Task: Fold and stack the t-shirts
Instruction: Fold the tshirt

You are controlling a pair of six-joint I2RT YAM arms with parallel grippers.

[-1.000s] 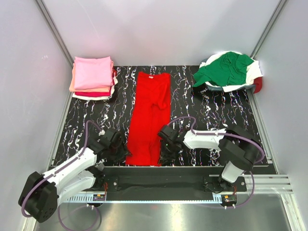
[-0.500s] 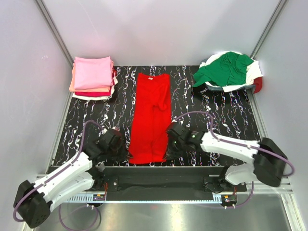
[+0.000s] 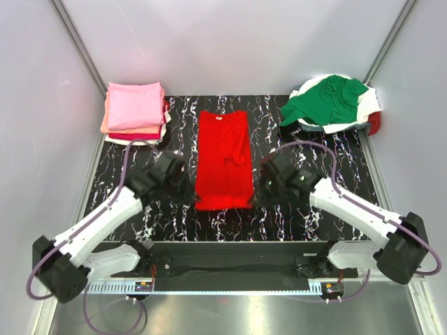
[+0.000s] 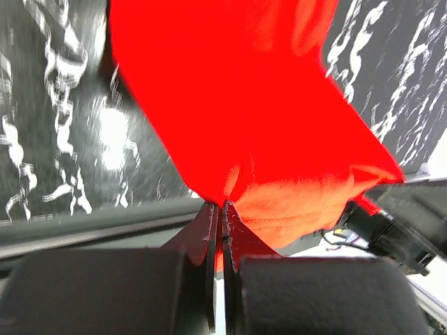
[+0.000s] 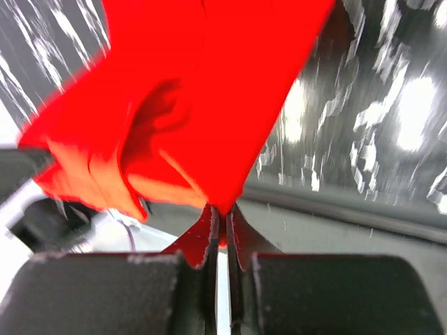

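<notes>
Fingers (image 4: 201, 234) of my left gripper (image 4: 222, 208) and right gripper (image 5: 222, 211) are clamped on the near hem corners of the bright red soft cloth t-shirt (image 3: 222, 150), held raised over the black marbled worktop (image 3: 223, 223). I judge paired grips keep the hem square for folding toward the collar.

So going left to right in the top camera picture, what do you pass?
pink t-shirt → left gripper → bright red t-shirt → right gripper → green t-shirt
</notes>
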